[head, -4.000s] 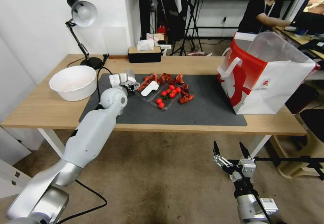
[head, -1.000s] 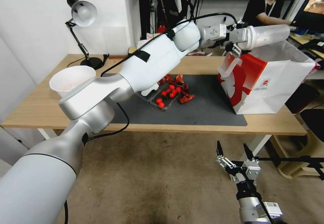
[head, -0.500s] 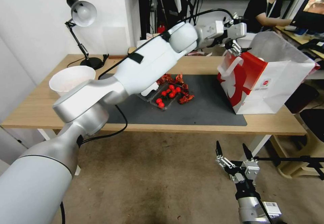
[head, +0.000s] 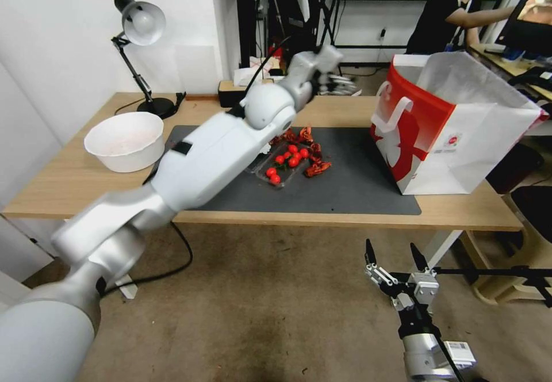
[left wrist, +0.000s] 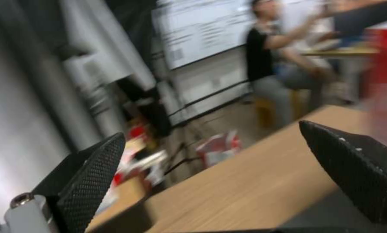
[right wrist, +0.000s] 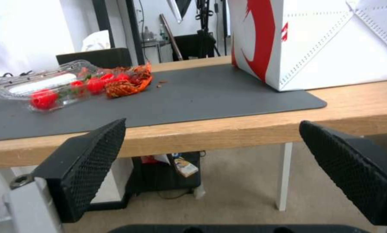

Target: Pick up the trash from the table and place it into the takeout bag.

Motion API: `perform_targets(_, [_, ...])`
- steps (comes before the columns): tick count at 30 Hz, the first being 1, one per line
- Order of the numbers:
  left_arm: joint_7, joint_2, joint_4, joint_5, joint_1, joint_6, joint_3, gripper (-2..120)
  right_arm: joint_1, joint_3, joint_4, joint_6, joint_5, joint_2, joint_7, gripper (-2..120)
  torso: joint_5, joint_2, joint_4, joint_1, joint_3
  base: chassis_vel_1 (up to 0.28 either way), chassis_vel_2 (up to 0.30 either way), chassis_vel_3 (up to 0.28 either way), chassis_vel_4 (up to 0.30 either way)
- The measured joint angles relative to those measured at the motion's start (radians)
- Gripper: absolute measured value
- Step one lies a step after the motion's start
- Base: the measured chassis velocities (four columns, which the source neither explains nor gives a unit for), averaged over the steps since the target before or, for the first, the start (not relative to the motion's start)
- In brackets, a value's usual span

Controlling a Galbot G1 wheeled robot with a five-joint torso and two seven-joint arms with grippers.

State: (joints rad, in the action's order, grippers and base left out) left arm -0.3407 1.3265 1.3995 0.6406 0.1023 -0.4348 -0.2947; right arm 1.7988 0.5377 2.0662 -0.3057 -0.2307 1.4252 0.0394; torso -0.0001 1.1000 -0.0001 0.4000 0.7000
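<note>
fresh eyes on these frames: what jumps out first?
The left arm sweeps diagonally across the head view, its left gripper open and empty above the table's far edge. To its right the takeout bag stands open on the dark mat, with a clear tray of cherry tomatoes and red scraps at mid-mat. The right gripper hangs open below the table's front edge.

The left gripper is smeared by motion in the head view, above the far edge of the table. In the left wrist view the takeout bag is a red blur cut off by the picture's edge. The left arm covers part of the mat and the left end of the tomato tray. The bag's inside cannot be seen.
</note>
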Motion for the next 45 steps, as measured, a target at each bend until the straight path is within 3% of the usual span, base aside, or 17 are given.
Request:
perform_targets(2, [-0.048, -0.011, 0.036, -0.008, 0.052, -0.011, 0.057, 100, 0.001, 0.001, 0.000, 0.000, -0.001, -0.001, 0.000, 100, 0.0000, 0.000, 0.0000, 0.000, 0.000, 0.000, 0.000, 0.000, 0.000])
perform_targets(6, [-0.087, -0.047, 0.101, -0.038, 0.132, -0.023, 0.126, 100, 0.002, 0.002, 0.001, 0.000, -0.003, -0.005, 0.000, 100, 0.0000, 0.000, 0.0002, 0.000, 0.000, 0.000, 0.000, 0.000, 0.000])
perform_targets(19, [-0.133, -0.152, 0.278, -0.068, 0.351, -0.031, 0.281, 100, -0.001, -0.009, -0.001, 0.004, 0.000, -0.010, 0.001, 100, 0.0000, 0.000, 0.0000, 0.000, 0.000, 0.000, 0.000, 0.000, 0.000])
perform_targets(33, [-0.135, -0.183, 0.359, -0.106, 0.493, -0.010, 0.351, 100, 0.001, -0.010, -0.001, 0.004, 0.001, -0.014, 0.001, 100, 0.0001, 0.000, 0.0002, 0.000, 0.000, 0.000, 0.000, 0.000, 0.000])
perform_targets(45, [-0.170, -0.212, 0.452, -0.183, 0.692, 0.046, 0.439, 100, 0.004, -0.012, 0.002, 0.000, 0.001, -0.020, 0.000, 100, -0.0004, 0.000, 0.0005, 0.000, 0.000, 0.000, 0.000, 0.000, 0.000])
